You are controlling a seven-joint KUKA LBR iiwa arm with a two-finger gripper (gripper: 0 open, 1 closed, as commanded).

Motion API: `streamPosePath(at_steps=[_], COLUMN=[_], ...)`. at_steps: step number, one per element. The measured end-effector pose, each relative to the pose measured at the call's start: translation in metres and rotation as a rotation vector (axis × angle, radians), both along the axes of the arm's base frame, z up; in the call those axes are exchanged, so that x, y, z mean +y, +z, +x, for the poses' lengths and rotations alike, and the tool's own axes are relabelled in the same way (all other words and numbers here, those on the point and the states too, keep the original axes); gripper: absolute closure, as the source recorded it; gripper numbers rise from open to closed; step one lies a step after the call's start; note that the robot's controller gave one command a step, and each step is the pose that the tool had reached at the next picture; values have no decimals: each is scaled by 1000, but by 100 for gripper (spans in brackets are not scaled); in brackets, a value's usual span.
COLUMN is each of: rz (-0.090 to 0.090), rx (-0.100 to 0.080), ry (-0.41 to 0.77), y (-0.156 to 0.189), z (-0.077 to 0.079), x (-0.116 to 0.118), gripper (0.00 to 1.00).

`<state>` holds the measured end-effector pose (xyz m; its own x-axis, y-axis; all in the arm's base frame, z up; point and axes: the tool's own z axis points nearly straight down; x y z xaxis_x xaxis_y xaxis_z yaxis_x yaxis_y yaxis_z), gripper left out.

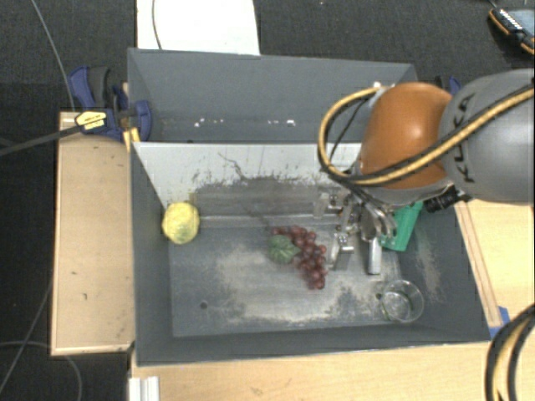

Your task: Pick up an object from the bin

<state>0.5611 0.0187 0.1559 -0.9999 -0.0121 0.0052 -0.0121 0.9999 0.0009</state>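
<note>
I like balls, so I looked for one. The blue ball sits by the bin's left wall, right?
Not quite. The ball is yellow, not blue. The camera view shows it by the left wall of the bin, just as you said.

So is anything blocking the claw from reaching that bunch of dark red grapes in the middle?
Nothing visible does. The gripper hangs just to the view's right of the grapes, with only bare bin floor between them. The green object and the clear cup lie on its far side.
</note>
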Motion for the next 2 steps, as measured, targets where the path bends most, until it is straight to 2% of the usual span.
streamPosePath(at_steps=[1,2], rz=[0,-2], rx=[-8,-1], ry=[-1,-444], y=[4,-88], z=[2,7], x=[0,7], gripper=[0,0])
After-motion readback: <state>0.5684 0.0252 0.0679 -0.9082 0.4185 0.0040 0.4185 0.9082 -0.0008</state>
